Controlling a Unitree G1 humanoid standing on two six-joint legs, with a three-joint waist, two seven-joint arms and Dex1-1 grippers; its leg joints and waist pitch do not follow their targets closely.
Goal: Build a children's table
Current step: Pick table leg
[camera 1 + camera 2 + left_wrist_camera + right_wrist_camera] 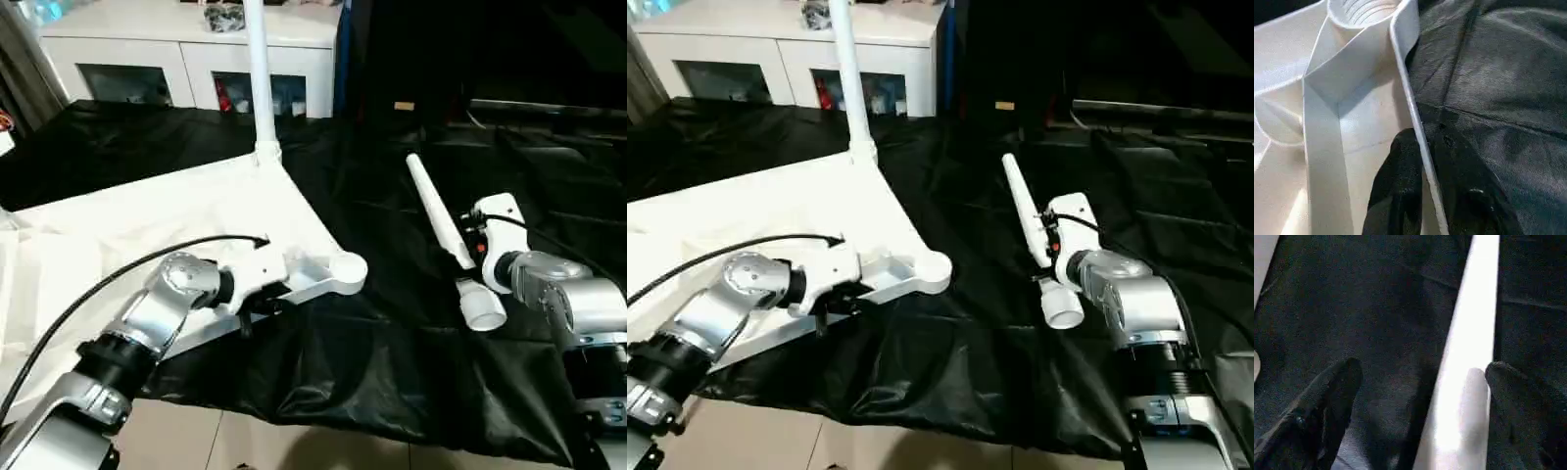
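Note:
The children's table top (176,215) lies upside down on the black cloth, raised rim up. One white leg (257,69) stands upright in its far corner socket. The near corner socket (345,269) is empty, and its threaded hole (1364,10) shows in the left wrist view. My left gripper (1430,196) is shut on the top's thin rim (1410,112) just short of that socket, one black finger on each side. A loose white leg (441,220) lies on the cloth to the right. My right gripper (1425,368) stands open astride this leg (1469,357), which lies nearer one finger (1518,401).
A white cabinet (186,49) with shelf openings stands behind the work. The black cloth (392,362) ends near the front, where pale floor (245,441) shows. A black cable (118,269) arcs over my left forearm.

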